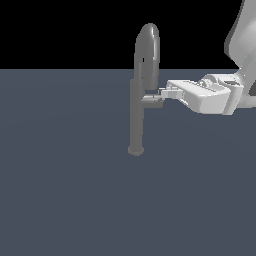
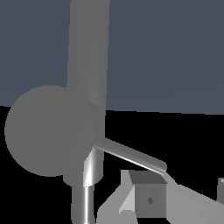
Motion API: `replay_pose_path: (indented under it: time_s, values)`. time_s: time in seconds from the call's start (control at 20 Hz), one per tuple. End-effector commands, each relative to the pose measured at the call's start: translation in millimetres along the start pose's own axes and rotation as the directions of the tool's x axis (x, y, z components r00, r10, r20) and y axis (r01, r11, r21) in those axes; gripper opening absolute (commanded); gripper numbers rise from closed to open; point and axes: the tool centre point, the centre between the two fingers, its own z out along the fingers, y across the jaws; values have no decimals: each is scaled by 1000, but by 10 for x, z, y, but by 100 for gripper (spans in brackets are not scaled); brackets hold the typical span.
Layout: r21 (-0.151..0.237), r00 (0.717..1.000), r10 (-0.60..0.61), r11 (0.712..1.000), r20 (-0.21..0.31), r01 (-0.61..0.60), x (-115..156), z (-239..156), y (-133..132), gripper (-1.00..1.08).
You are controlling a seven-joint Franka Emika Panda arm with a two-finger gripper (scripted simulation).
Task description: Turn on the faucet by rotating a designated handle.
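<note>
The faucet (image 1: pixel 136 117) is a slim grey column on a small round base, with an arched spout (image 1: pixel 147 47) on top. Its handle (image 1: pixel 152 102), a short grey bar, sticks out at mid-height toward the exterior view's right. My gripper (image 1: pixel 163 93) reaches in horizontally from that side, its fingertips just above the handle's outer end and close to the column. In the wrist view the handle (image 2: pixel 50 131) shows as a large round end beside the column (image 2: pixel 87 52). The gripper (image 2: pixel 183 196) is open with nothing between its fingers (image 2: pixel 146 199).
A flat blue-grey floor (image 1: pixel 65 200) surrounds the faucet's base. The white arm (image 1: pixel 240 45) comes in from the upper part of the exterior view's right. A thin grey bar (image 2: pixel 131 155) slants past the handle in the wrist view.
</note>
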Motion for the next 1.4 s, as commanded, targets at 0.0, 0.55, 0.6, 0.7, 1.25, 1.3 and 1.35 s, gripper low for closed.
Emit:
replay_pose_path:
  time_s: [0.0, 0.55, 0.6, 0.7, 1.25, 1.3, 1.35]
  values:
    - [0, 1000, 3, 1000, 0, -3, 64, 0, 16, -100]
    - [-4, 1000, -1, 1000, 4, 1, 386, 2, 26, -100]
    - [-3, 1000, 3, 1000, 4, -3, 440, 2, 20, -100]
    - [-2, 1000, 12, 1000, 5, -12, 547, 2, 9, -100]
    - [-8, 1000, -1, 1000, 8, 1, 651, 3, -158, -100]
    - [-7, 1000, 3, 1000, 8, -3, 691, 3, -173, -100]
    - [-6, 1000, 7, 1000, 8, -7, 731, 3, -188, -100]
